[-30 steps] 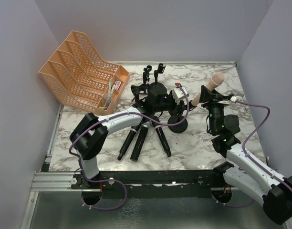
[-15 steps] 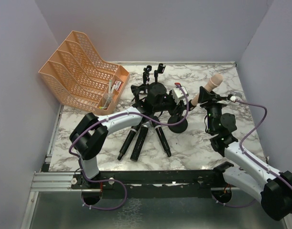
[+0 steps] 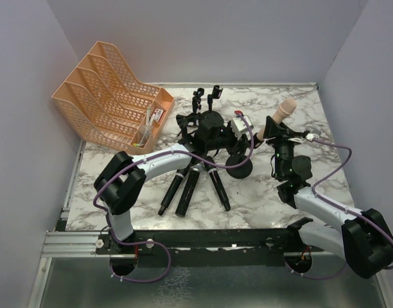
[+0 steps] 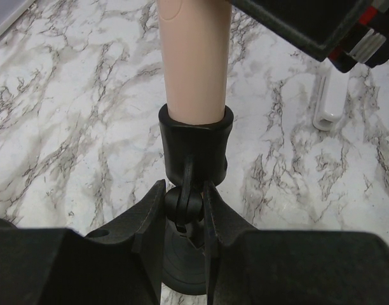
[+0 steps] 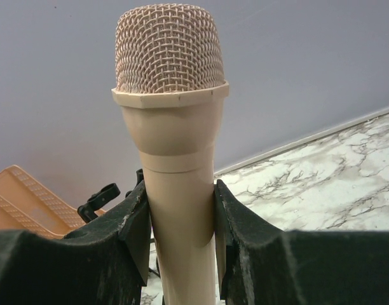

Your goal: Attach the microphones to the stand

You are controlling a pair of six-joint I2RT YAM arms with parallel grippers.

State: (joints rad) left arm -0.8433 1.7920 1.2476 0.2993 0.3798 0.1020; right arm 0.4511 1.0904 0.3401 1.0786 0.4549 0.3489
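Left claw (image 4: pixel 184 204) is clenched on the black pivot just under a clip holder (image 4: pixel 194 141), bracing it. The right claw (image 5: pixel 180 216) is clamped on the barrel of the pink microphone (image 5: pixel 170 127), below its mesh head. The left wrist view shows the barrel's lower end sitting inside the clip's ring, upright or nearly so. How deep it goes cannot be told.

From above, this join sits right of centre, over the stand's round base (image 3: pixel 239 168). More clips (image 3: pixel 206 96) rise behind the left wrist.

The step in hand looks like seating the first of four microphones. Three dark microphones (image 3: pixel 188 190) lie side by side on the bench (image 3: pixel 267 199), near the left arm and well apart from the clips. A small white block (image 4: pixel 328 105) lies beside the stand, and an orange file rack (image 3: pixel 106 90) sits at the far left corner.

The next move probably calls for a straight push along the barrel until the ring grips it. The left claw would need to resist that push so the pivot does not fold. Only then should the right claw let go and turn to the microphones on the bench.
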